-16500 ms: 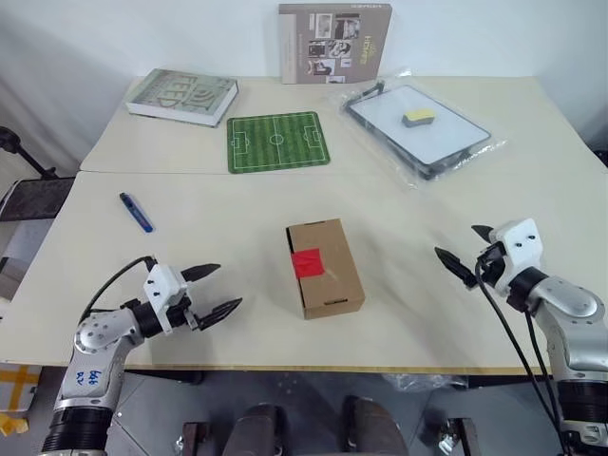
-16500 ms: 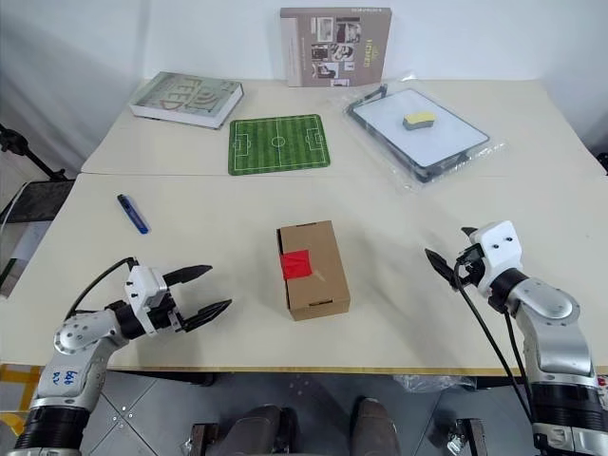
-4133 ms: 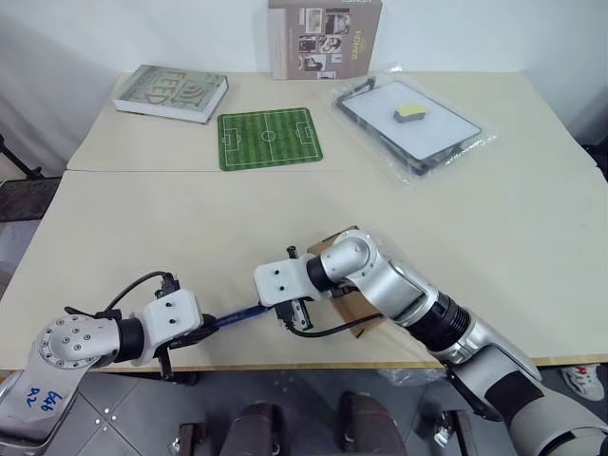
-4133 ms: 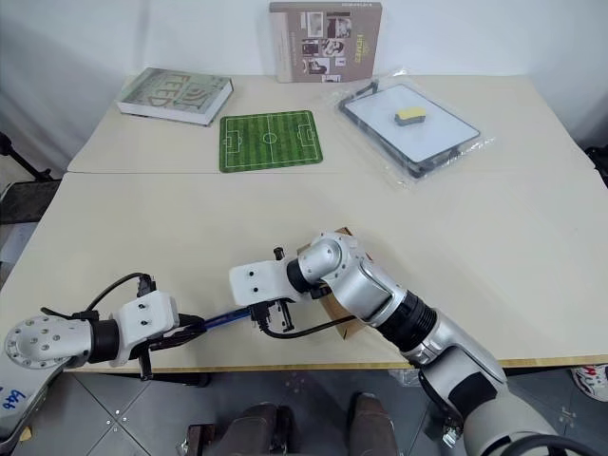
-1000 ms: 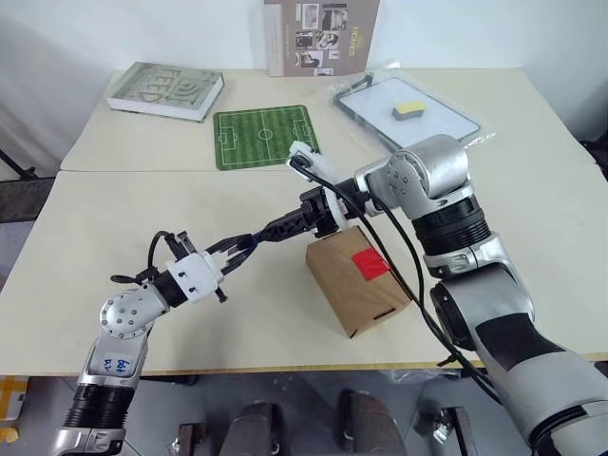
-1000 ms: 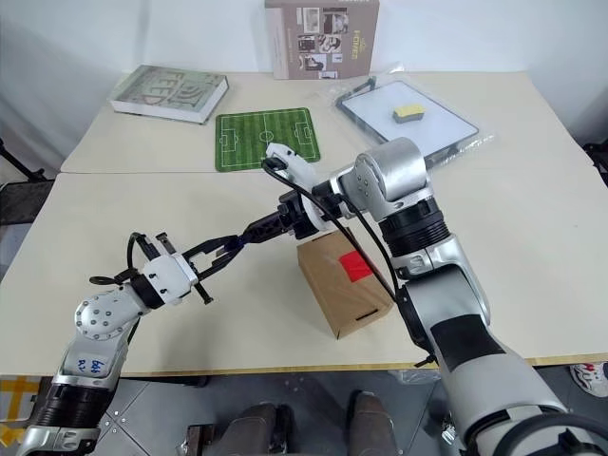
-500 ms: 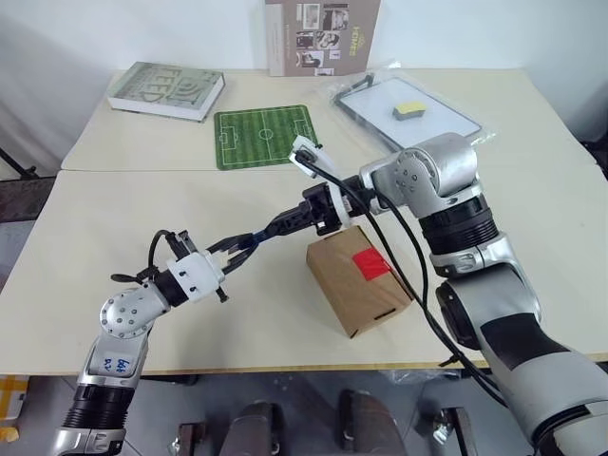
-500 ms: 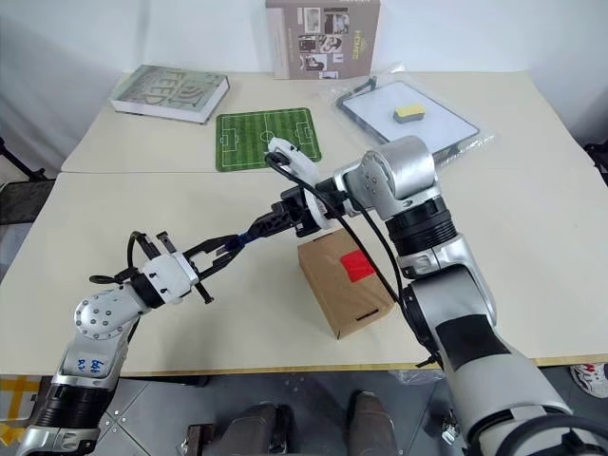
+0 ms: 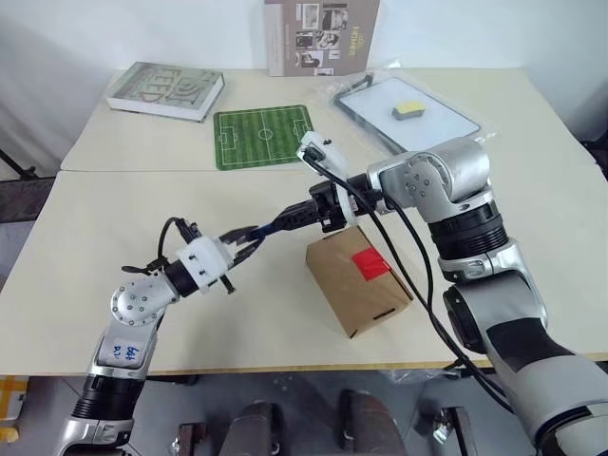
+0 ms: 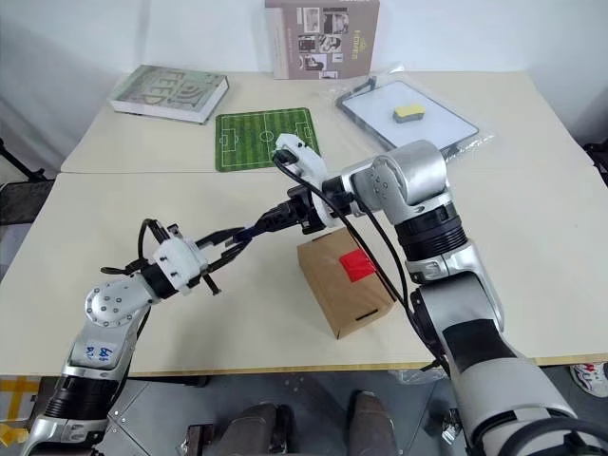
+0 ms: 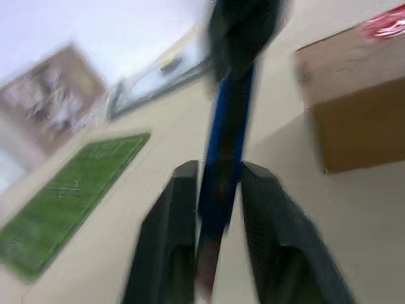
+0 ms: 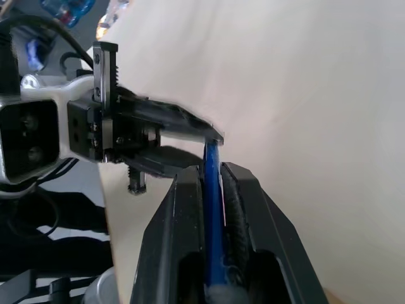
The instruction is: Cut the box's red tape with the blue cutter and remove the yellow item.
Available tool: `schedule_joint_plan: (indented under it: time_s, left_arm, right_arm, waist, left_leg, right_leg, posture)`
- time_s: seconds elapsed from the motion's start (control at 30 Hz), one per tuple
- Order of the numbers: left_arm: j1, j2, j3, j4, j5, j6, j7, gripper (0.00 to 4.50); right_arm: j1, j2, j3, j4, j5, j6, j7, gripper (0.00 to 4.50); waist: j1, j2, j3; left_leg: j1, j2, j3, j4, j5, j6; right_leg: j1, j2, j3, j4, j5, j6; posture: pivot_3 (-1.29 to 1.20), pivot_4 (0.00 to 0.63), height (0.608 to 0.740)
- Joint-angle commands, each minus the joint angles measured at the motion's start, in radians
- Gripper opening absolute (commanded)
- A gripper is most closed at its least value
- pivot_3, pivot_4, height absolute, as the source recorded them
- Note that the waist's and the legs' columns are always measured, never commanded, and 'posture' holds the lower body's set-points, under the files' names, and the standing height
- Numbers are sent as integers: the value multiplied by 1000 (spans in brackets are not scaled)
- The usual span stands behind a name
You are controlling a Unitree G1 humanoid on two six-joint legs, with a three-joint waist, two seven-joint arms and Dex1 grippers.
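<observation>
Since a second earlier, the right hand [image 9: 302,215] had clamped shut on the slim blue pen-shaped cutter [image 9: 275,226], while the left hand [image 9: 246,242] loosened, fingers [image 11: 180,209] flanking it. It hung above the tabletop [image 9: 76,247], left of the brown cardboard box [image 9: 358,278]. Early release could drop it.

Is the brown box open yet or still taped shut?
Still shut. The box sits on the table with its flaps down and the red tape lying unbroken across its top.
</observation>
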Motion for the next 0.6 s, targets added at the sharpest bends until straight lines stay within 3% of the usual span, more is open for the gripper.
schedule_joint_plan:
  time_s: [0.03,0.27,0.4,0.6]
  left_arm:
    - [-16,29,91,-17,-67,94,24,2314]
    - [-46,38,118,-25,-111,160,5,4488]
    - [-28,41,125,-62,-153,213,-11,4488]
    - [69,72,112,-239,-349,464,-118,4488]
  right_arm:
    - [-6,-22,-56,-45,16,-16,-14,141]
    - [-6,-32,-90,-41,17,-18,-42,141]
    - [-7,-47,-111,-53,19,-14,-54,141]
    - [-2,-89,-149,-82,25,-9,-70,141]
  waist:
    - [-1,0,0]
    - [1,0,0]
    - [1,0,0]
    - [1,0,0]
  left_leg:
    - [0,0,0,0,0,0]
    - [0,0,0,0,0,0]
    - [0,0,0,0,0,0]
    - [0,0,0,0,0,0]
  right_leg:
    - [0,0,0,0,0,0]
    - [0,0,0,0,0,0]
    - [0,0,0,0,0,0]
    - [0,0,0,0,0,0]
  posture:
    - [0,150,740]
    - [0,150,740]
    - [0,150,740]
    - [0,150,740]
